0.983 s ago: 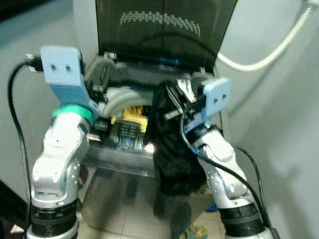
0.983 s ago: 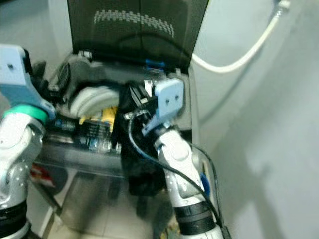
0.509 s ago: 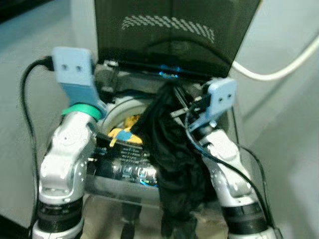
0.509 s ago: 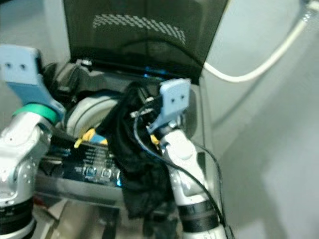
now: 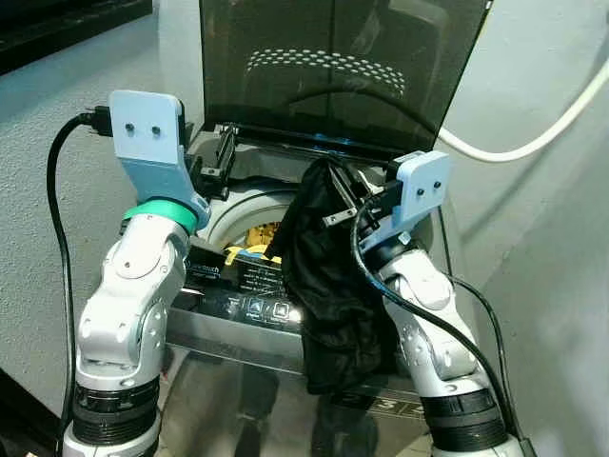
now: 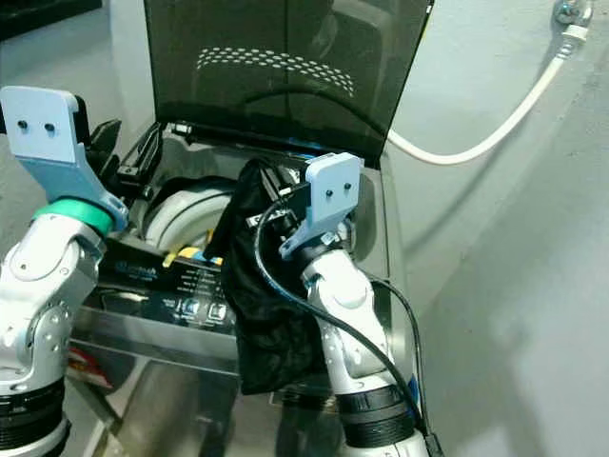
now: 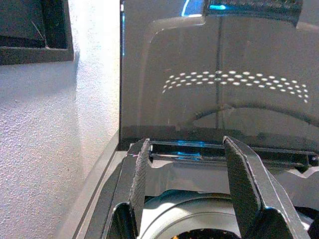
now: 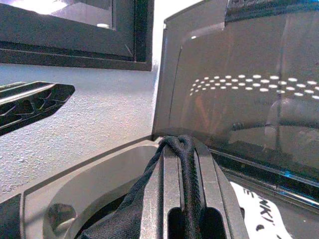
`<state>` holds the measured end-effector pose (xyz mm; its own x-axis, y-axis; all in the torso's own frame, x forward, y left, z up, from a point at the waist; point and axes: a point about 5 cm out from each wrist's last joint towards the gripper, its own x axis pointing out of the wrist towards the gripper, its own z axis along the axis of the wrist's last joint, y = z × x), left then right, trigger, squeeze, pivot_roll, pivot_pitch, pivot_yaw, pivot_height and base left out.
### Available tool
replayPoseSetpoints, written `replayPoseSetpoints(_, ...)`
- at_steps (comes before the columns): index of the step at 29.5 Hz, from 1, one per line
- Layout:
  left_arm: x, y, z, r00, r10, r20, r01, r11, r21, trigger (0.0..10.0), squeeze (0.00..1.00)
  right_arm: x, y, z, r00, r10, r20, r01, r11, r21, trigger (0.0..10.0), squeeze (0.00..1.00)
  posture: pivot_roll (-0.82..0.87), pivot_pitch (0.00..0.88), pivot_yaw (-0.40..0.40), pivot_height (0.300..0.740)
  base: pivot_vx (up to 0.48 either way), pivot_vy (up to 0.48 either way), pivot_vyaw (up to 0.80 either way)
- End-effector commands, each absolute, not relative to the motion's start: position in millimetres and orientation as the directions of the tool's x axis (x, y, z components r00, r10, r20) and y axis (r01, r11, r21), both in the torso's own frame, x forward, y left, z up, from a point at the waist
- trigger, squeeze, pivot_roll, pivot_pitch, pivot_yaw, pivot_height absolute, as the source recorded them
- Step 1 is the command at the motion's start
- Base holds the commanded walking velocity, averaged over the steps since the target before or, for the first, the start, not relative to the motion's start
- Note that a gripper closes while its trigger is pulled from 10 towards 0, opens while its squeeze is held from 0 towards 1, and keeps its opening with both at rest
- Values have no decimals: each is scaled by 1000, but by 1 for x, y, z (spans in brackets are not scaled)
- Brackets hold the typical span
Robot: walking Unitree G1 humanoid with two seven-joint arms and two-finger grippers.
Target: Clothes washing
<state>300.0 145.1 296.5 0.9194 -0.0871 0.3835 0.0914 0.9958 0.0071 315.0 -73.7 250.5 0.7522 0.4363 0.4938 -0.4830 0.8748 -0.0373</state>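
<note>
A top-loading washing machine (image 5: 249, 282) stands before me with its dark tinted lid (image 5: 333, 67) raised. My right gripper (image 8: 182, 149) is shut on a black garment (image 5: 328, 276), held above the right side of the drum opening (image 5: 233, 205). The cloth drapes down over the control panel and the machine's front. Something yellow (image 5: 255, 240) lies inside the drum. My left gripper (image 7: 187, 147) is open and holds nothing, hovering over the machine's back left corner and pointing at the lid.
A white hose (image 5: 533, 124) runs along the grey wall on the right. A black cable (image 5: 52, 219) loops off my left arm. A rough white wall (image 7: 55, 124) stands close on the machine's left side.
The camera has moved and the picture has sharpened. The black garment swung left over the drum half a second ago and now hangs straighter. My right gripper stays shut on it.
</note>
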Motion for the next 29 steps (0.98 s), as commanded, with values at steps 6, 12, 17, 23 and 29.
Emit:
replayPoseSetpoints(6,301,143,295,922,-89,377,95,995,5,10000,0,314,-76,248,761,428,488,-472,881,-36,10000,0,150,0,-15,740,0,0,0)
replayPoseSetpoints(12,301,144,293,924,-82,372,91,996,-8,10000,0,315,-77,248,764,427,484,-470,882,-37,10000,0,152,0,-20,740,0,0,0)
replayPoseSetpoints(17,301,144,292,926,-79,370,90,996,-12,10000,0,316,-77,248,765,426,483,-468,883,-38,10000,0,152,0,-20,740,0,0,0)
replayPoseSetpoints(23,301,144,291,929,-74,364,87,996,-19,10000,0,316,-77,247,764,430,481,-471,881,-39,10000,0,151,0,-22,740,0,146,0)
replayPoseSetpoints(29,301,145,292,925,-72,372,74,997,9,10000,0,316,-76,247,763,432,481,-473,880,-42,10000,0,150,0,-23,740,0,155,0)
